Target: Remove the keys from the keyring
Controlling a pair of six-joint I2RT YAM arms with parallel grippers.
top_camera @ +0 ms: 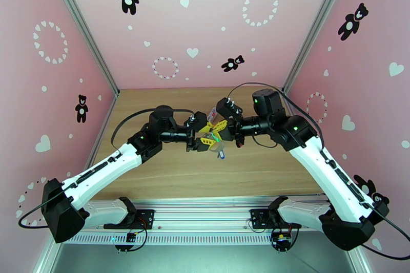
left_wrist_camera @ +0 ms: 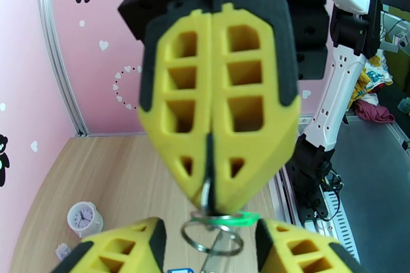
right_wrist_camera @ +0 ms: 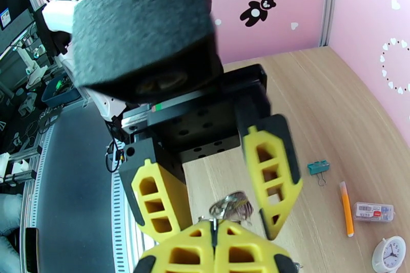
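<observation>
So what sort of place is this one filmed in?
Probably a robot data-collection booth inside a lab. Pink panels printed with bears and hearts, held in an aluminium frame, enclose a wooden table. Equipment clutter sits beyond the open side.

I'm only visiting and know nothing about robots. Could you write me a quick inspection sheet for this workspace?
Surface: wooden table, light grain.
Job's things: keyring held in the air above the table; green key hangs from it.
Clutter: clock, orange pen, teal clip and small box lie on the table.
Grippers: right gripper shut on the keyring; left gripper open, its fingers on either side of the keyring.
Cables: black cables arch over each arm.
Surroundings: pink walls with bears and hearts.
</observation>
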